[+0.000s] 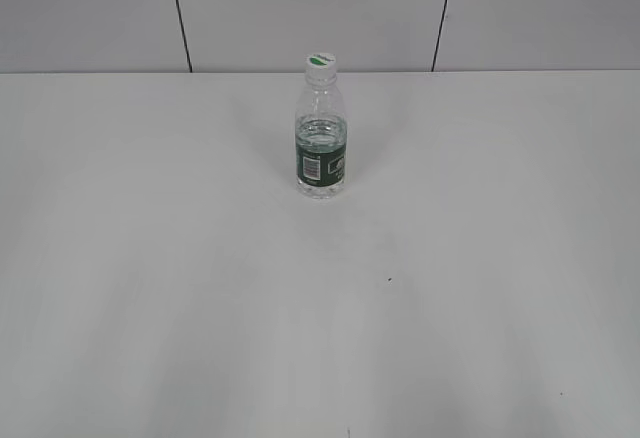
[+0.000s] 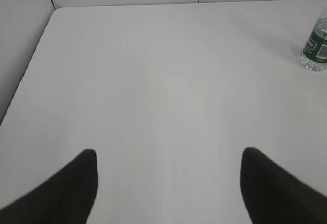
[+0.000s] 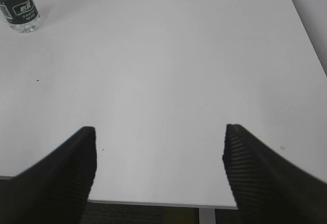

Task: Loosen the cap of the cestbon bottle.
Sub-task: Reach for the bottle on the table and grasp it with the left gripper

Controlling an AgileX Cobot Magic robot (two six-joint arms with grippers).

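Note:
The cestbon bottle (image 1: 321,148) stands upright on the white table, near the back middle in the exterior view. Its white cap (image 1: 320,61) with a green leaf mark sits on top. The bottle's lower part shows at the right edge of the left wrist view (image 2: 316,50) and at the top left of the right wrist view (image 3: 19,8); the cap is out of frame in both. My left gripper (image 2: 167,157) is open and empty, far from the bottle. My right gripper (image 3: 159,134) is open and empty over the table's front edge. Neither arm shows in the exterior view.
The white table (image 1: 320,308) meets a grey panelled wall (image 1: 300,8) at the back. Its left edge and rounded corner (image 2: 51,14) show in the left wrist view. Its front edge (image 3: 153,202) and right edge (image 3: 306,29) show in the right wrist view.

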